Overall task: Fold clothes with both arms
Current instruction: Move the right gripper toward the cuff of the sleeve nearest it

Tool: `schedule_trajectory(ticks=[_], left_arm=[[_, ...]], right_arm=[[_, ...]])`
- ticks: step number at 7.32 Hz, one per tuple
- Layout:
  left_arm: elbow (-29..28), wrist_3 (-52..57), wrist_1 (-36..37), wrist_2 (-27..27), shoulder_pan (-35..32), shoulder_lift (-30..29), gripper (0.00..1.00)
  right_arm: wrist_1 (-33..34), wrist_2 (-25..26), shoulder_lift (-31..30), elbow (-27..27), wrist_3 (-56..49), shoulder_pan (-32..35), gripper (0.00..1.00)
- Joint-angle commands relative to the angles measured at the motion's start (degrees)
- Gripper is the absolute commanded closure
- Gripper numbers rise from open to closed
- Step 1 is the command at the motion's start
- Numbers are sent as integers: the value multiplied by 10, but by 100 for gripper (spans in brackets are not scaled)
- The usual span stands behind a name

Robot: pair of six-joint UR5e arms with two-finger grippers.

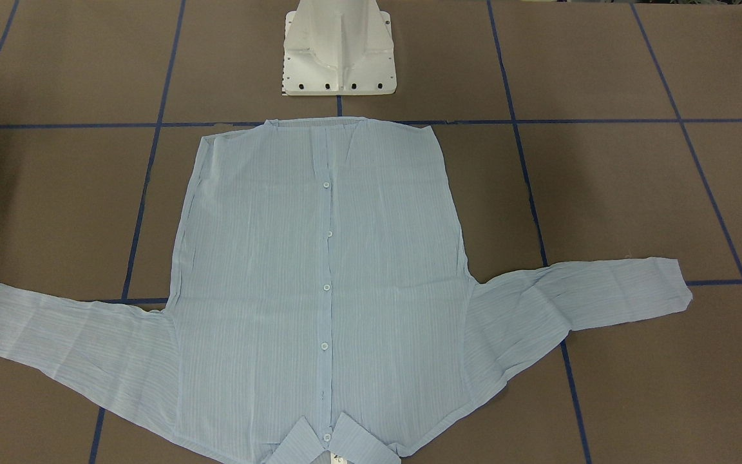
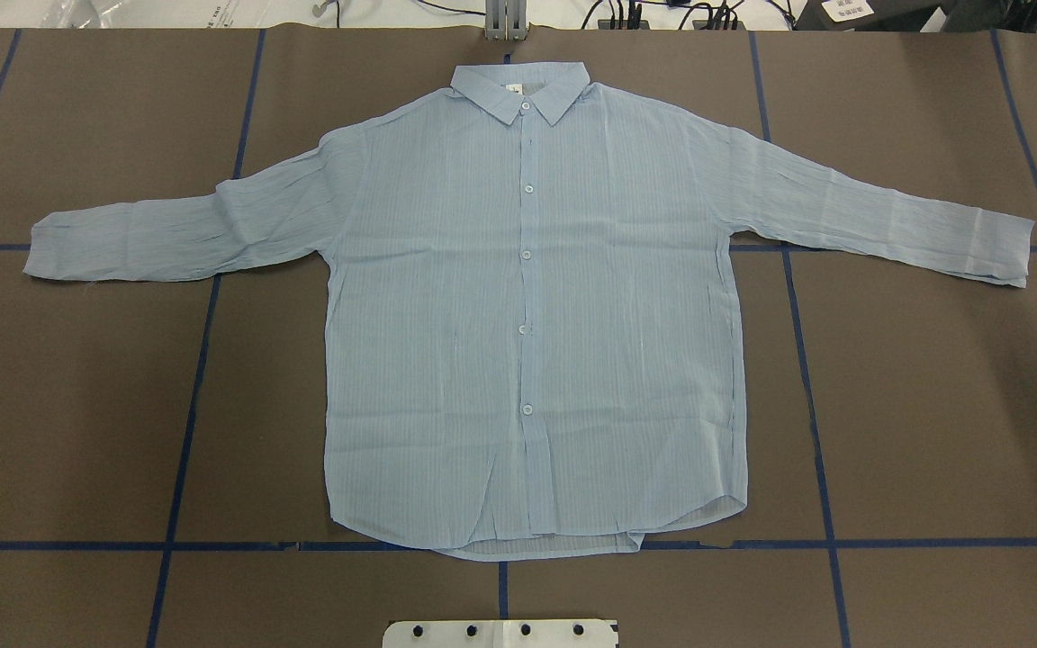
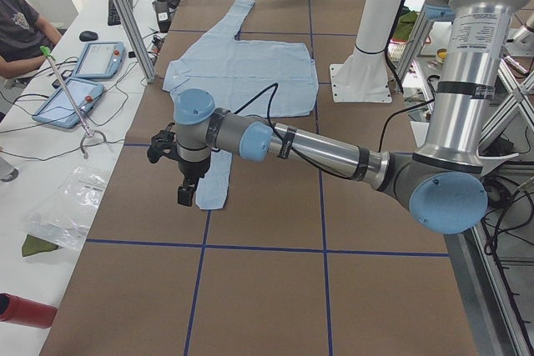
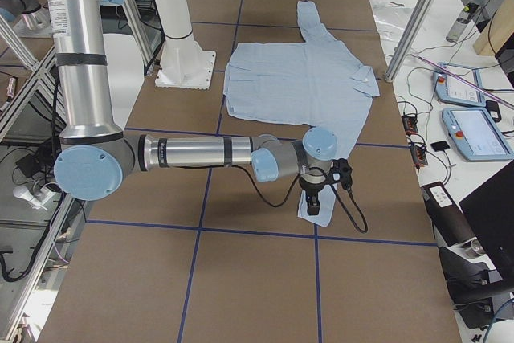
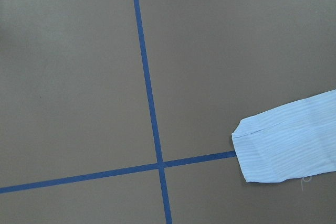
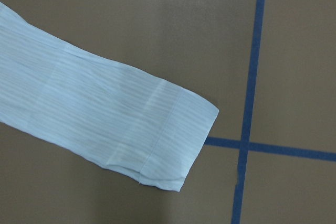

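front view crops shirt (image 1: 319, 270) at collar (image 1: 355, 444) and one sleeve (image 1: 55, 328)

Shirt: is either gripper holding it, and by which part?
Neither. The shirt lies flat; the left gripper and right gripper hang clear of its cuffs.

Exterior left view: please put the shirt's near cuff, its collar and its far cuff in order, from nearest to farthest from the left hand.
1. Near cuff: just beside the left hand, in the foreground.
2. Collar: in the middle ground, toward the view's left.
3. Far cuff: in the background, near the view's top.
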State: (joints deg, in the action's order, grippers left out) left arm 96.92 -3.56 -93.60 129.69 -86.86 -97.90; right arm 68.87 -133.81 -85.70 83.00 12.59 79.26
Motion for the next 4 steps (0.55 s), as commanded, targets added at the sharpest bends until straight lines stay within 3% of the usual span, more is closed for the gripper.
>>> schedule_trajectory(ticks=[1,4], left_arm=[[-2,4,-22,0,2,3,0],[-7,1,-54,0,2,20,0]], right_arm=[[-123,4,24,-90,37,-42,0],[-124,8,39,-102,50,-84,0]])
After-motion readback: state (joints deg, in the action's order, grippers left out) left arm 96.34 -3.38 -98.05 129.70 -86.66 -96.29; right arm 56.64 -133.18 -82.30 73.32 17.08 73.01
